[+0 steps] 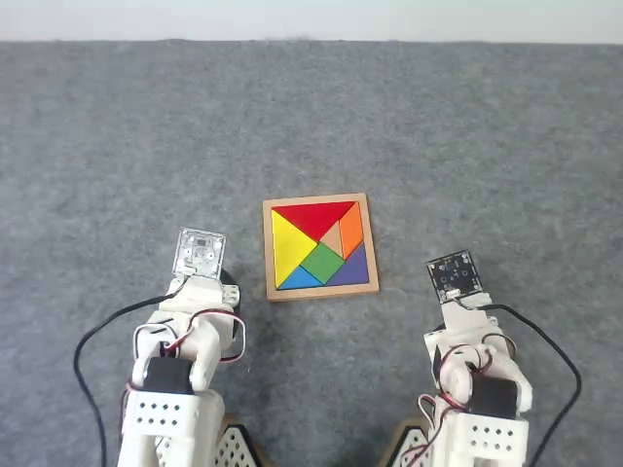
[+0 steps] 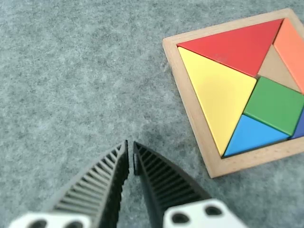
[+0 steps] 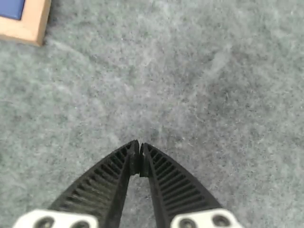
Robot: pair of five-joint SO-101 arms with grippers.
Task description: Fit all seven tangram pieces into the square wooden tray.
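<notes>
Tangram pieces (image 1: 319, 248) are packed flat inside the square wooden tray (image 1: 321, 291), which is set at the middle of the grey bench (image 1: 438, 126). The left gripper (image 2: 130, 145) is closed and empty near the tray's side. The right gripper (image 3: 139, 144), likewise closed, is poised over bare bench off one corner.

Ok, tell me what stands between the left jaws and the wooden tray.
Nothing visible does. Just grey carpet lies between the shut left jaws and the tray, and all seven pieces already sit inside it.
</notes>
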